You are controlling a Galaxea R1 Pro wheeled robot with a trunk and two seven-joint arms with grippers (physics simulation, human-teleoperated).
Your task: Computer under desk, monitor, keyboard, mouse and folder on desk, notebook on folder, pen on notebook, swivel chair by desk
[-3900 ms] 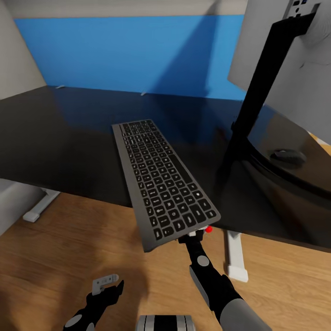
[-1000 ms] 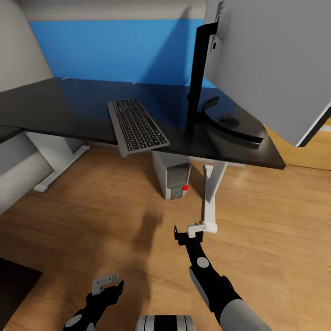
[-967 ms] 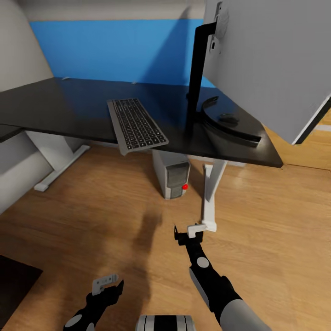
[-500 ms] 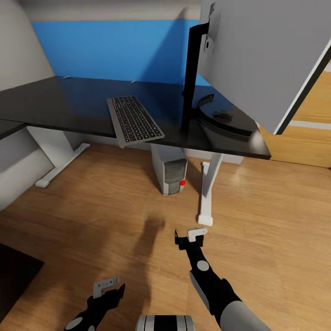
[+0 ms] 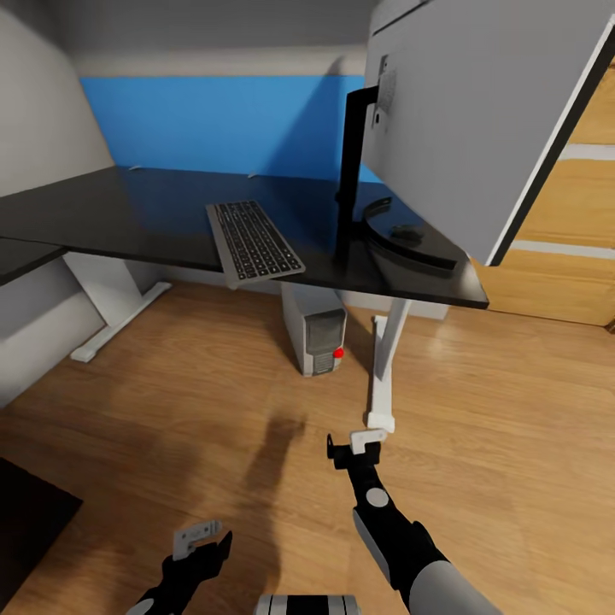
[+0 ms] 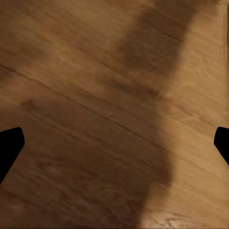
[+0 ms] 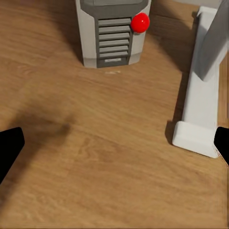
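The keyboard lies on the black desk, its near end overhanging the front edge. To its right stands the monitor, silver-grey back toward me, on a curved black foot. The small dark mouse rests by that foot. The computer stands under the desk with its red light lit, and the right wrist view sees the computer beside the white foot bar. My right gripper hangs open and empty over the floor. My left gripper is open over bare wood.
A white desk leg stands right of the computer, another leg at the left. A tall oak panel with white stripes stands at the right. A blue wall panel backs the desk. A dark shape lies at lower left.
The keyboard, earlier held at its near end by my right gripper, now lies on the desk and the gripper is empty. The camera has backed away from the desk and turned slightly.
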